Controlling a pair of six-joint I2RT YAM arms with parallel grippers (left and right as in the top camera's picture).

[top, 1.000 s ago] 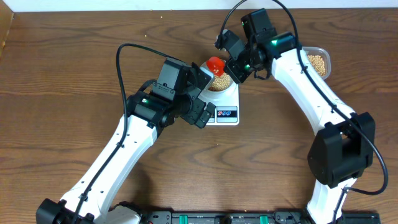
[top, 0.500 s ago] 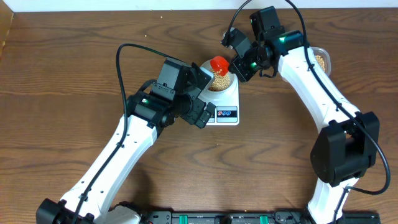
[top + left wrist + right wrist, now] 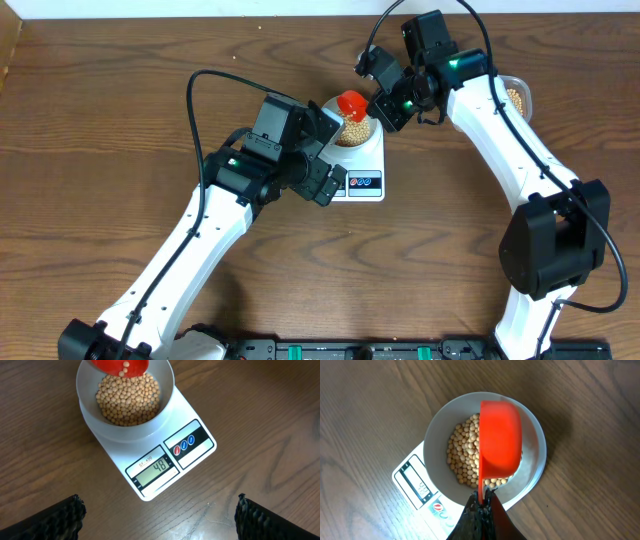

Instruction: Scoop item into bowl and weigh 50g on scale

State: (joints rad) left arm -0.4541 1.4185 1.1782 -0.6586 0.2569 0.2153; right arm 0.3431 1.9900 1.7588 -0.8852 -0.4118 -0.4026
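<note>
The pale bowl [image 3: 165, 390] sits on the white scale [image 3: 197, 452], holding a heap of tan beans [image 3: 127, 397]. The scale's display [image 3: 156, 467] reads 48. My right gripper [image 3: 483, 500] is shut on the handle of a red scoop [image 3: 500, 442], held tilted on its side over the bowl [image 3: 532, 467]; a few beans lie in the scoop [image 3: 120, 365]. In the overhead view the scoop [image 3: 350, 102] hangs over the bowl's far side. My left gripper [image 3: 160, 515] is open and empty, hovering by the scale's left edge.
A clear plastic tub of beans [image 3: 517, 97] stands at the back right, partly hidden behind my right arm. Both arms crowd round the scale [image 3: 362, 182]. A stray bean lies near the back edge [image 3: 261, 27].
My right gripper has shifted slightly right and back with the scoop between one second and half a second ago, then stayed still. The left arm has not moved.
</note>
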